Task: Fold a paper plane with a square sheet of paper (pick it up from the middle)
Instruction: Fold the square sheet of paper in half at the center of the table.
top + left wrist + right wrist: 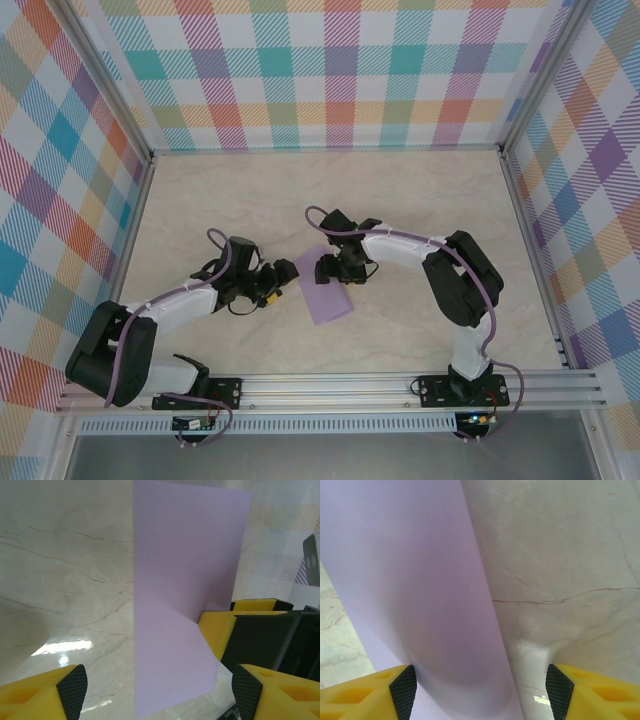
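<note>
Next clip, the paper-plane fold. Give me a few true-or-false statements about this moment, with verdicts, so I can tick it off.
1. The square sheet of paper is lavender-purple. True.
2. The paper is already a slim, sharp-tipped dart. False: it is a four-cornered sheet lying on the table, with no dart shape.
3. The left gripper and the right gripper both have their jaws apart. True.
4. The sheet lies against the far wall. False: it lies between the two grippers, in the middle of the table.
</note>
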Robot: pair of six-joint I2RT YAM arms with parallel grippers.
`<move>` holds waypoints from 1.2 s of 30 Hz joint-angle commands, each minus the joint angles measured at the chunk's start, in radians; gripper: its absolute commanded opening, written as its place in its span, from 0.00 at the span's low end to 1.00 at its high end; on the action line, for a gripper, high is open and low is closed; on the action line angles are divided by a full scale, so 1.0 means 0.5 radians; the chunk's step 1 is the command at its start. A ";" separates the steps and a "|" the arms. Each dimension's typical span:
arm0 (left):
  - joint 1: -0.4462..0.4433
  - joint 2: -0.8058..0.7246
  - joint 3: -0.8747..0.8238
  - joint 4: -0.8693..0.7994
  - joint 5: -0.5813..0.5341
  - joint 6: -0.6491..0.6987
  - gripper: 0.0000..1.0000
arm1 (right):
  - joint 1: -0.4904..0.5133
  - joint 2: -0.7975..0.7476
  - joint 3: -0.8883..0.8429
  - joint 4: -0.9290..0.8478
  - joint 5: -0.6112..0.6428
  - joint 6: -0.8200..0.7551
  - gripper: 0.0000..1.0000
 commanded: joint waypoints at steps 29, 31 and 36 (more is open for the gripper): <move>-0.221 0.298 0.285 -0.042 -0.336 -0.103 0.66 | -0.127 0.106 0.007 -0.112 0.021 -0.354 0.54; -0.221 0.295 0.291 -0.051 -0.344 -0.103 0.66 | -0.127 0.129 0.015 -0.108 0.024 -0.353 0.54; -0.221 0.281 0.307 -0.134 -0.422 -0.100 0.66 | -0.134 0.186 0.044 -0.110 0.026 -0.345 0.54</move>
